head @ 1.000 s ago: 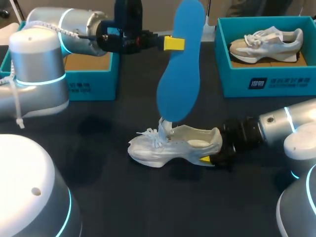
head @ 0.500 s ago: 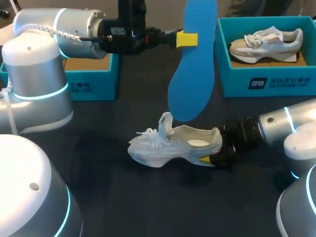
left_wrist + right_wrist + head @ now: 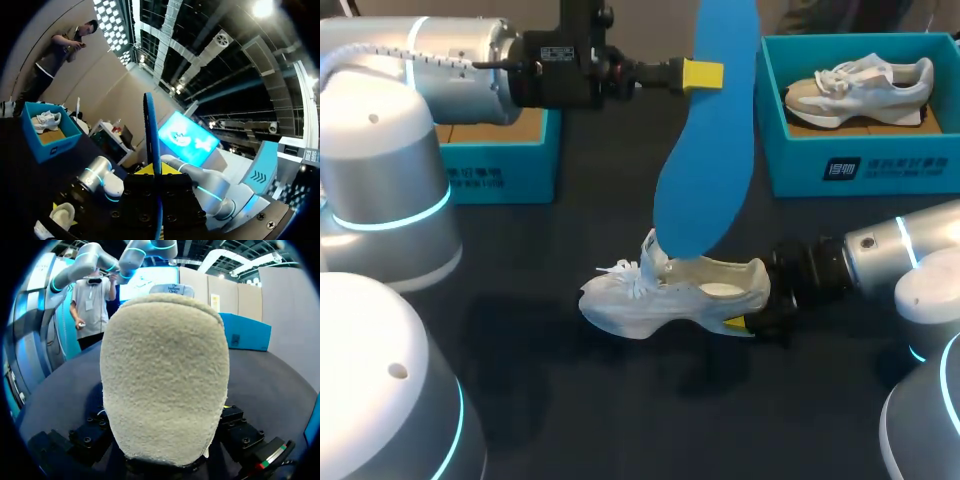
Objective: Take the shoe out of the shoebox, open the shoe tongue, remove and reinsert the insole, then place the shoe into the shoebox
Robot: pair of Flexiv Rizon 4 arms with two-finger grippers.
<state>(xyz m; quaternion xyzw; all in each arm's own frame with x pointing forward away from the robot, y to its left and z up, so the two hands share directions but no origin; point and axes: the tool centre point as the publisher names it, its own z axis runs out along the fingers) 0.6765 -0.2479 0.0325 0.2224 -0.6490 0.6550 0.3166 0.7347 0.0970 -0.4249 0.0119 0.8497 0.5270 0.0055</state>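
Observation:
A white sneaker stands on its sole mid-table, its tongue raised. My right gripper is at the shoe's heel and grips it from both sides; in the right wrist view the fuzzy heel lining fills the space between its fingers. My left gripper is high above the table, shut on the upper part of a blue insole. The insole hangs down, its lower end at the shoe's tongue and opening. In the left wrist view the insole shows edge-on between the fingers, with the sneaker far below.
A teal shoebox at the back right holds another beige and white shoe. A second teal shoebox stands at the back left, partly behind my left arm. Dark tabletop lies in front of the sneaker.
My left gripper carried the insole to the right and a little up, then tilted it so its lower end came back down to the shoe's tongue. Right arm and shoe stayed still.

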